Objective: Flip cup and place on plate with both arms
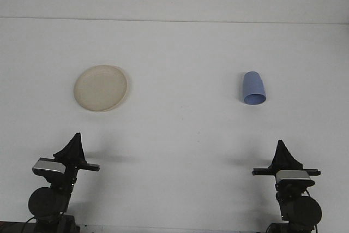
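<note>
White bench (pixel 180 151) fills nearly the whole frame, plain pale wall strip across the top edge. Landmark is the plate (pixel 101 88): round, beige, shallow rim, lying flat on the bench in the left half, nothing on it. Both arms sit at the near edge, only their front ends visible. Left claw (pixel 75 141) is nearer the camera than the plate and slightly left of it, well apart from it, tips pointing away over the bench; fingers look drawn together into a single dark point, narrow, holding nothing. Right claw (pixel 281 148) is far right of the plate and nearer the camera, same pose, fingers together in a point, narrow, holding nothing. Each arm has a grey camera block just behind the claw, with a dark crossbar. Cup (pixel 253 88) is blue, well to the right of the plate at about the same depth, apart from both claws. It reads as lying on its side on the bench: closed narrower end at the back, wider end toward the camera. Soft shadows on the bench beside each claw.
</note>
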